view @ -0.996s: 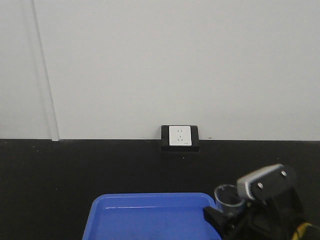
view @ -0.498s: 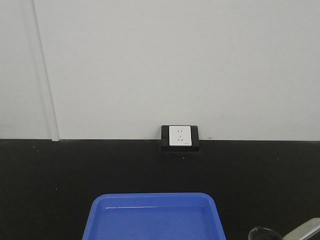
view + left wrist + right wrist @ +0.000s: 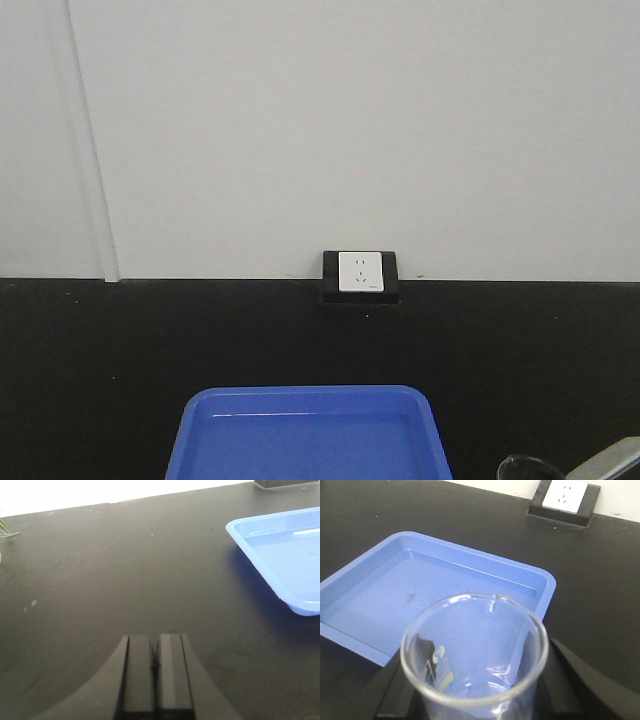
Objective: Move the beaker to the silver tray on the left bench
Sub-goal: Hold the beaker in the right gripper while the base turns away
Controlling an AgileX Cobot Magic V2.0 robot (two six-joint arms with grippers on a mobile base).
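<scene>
The beaker (image 3: 470,645), a small clear glass cylinder with white markings, stands upright between the dark fingers of my right gripper (image 3: 475,680), which is shut on it. I hold it over the black bench by the near right corner of a blue tray. In the front view only the beaker's rim (image 3: 528,467) and a grey part of the right gripper (image 3: 608,460) show at the bottom right. My left gripper (image 3: 155,650) is shut and empty, low over the bare black bench. The silver tray is out of view.
An empty bright blue plastic tray (image 3: 310,435) lies on the black bench; it also shows in the left wrist view (image 3: 280,545) and the right wrist view (image 3: 395,595). A white wall socket on a black block (image 3: 360,273) sits at the bench's back edge.
My right gripper with the beaker has dropped down and to the right, from beside the blue tray's right edge to the bottom corner of the front view. Over the last half second it barely moved.
</scene>
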